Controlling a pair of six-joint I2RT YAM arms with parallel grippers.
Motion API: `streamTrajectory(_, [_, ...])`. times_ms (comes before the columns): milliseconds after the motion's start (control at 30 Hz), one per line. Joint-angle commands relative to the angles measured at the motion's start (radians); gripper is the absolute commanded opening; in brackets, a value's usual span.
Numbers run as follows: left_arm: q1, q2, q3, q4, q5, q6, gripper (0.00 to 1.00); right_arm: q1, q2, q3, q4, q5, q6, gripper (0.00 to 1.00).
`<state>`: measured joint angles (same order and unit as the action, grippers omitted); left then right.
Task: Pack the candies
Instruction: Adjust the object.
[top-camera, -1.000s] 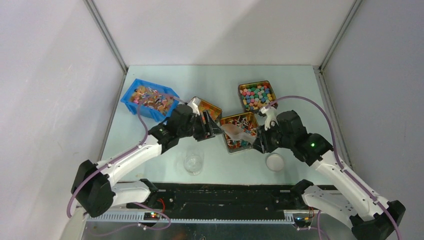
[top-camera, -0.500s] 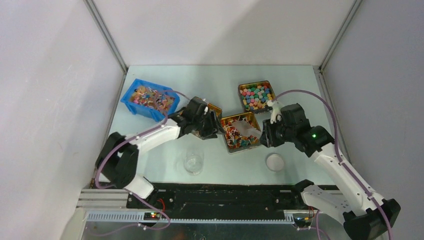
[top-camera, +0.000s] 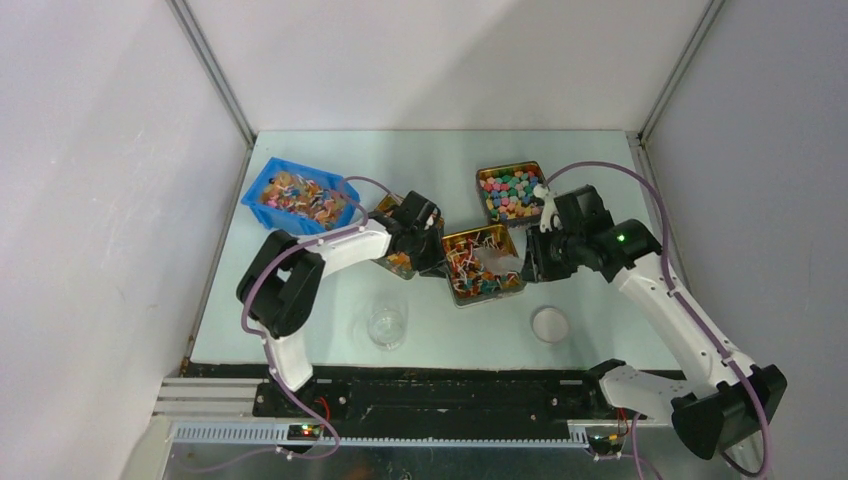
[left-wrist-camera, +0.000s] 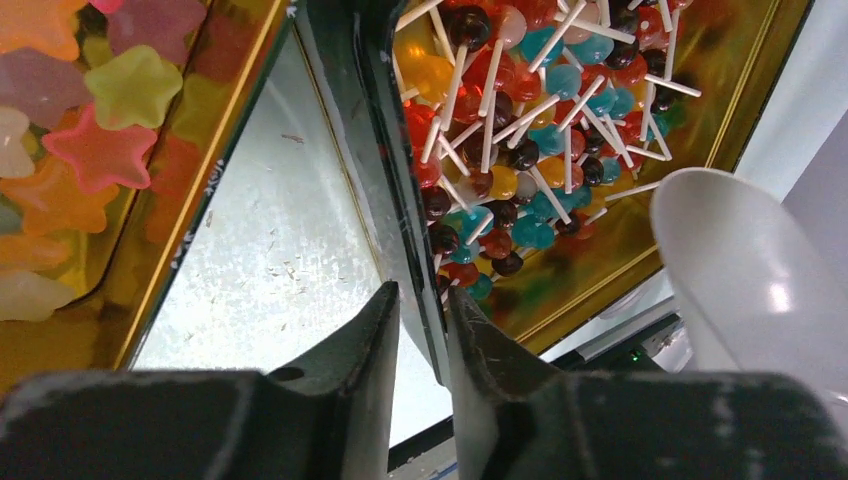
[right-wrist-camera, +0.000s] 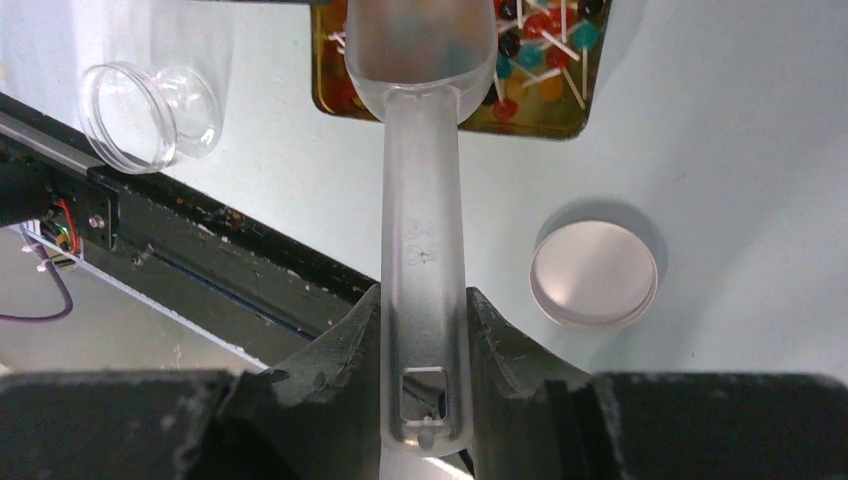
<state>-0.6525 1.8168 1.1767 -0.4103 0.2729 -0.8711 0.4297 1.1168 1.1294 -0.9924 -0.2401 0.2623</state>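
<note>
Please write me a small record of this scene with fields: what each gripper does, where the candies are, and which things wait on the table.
Left gripper: shut on a side wall of the gold metal tin
Right gripper: shut on the handle of the translucent plastic scoop, bowl over the tin
Candies: small mixed-colour lollipops with white sticks, lying in the tin
Container: clear round jar, open, no candies visible inside
Cover: white round lid, lying on the table apart from the jar

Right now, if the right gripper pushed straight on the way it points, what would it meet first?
The right gripper holds a scoop that leads the way. Its bowl hangs over the tin, so the candies inside would probably be met first, though the bowl's height above them is unclear.
</note>
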Motion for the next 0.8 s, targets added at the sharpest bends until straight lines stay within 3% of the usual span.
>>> streamTrajectory(0, [-0.01, 0.024, 0.022, -0.04, -0.014, 0.031, 0.24, -0.004, 0.018, 0.056, -0.09, -0.011, 0.017, 0.0])
streamTrajectory(300, [-0.05, -0.024, 0.01, -0.125, -0.063, 0.044, 0.02, 0.005, 0.017, 0.058, -0.148, -0.032, 0.018, 0.0])
streamTrajectory(767, [-0.146, -0.094, -0.033, -0.219, -0.143, 0.065, 0.0, 0.09, 0.062, 0.057, -0.207, 0.012, 0.033, 0.0])
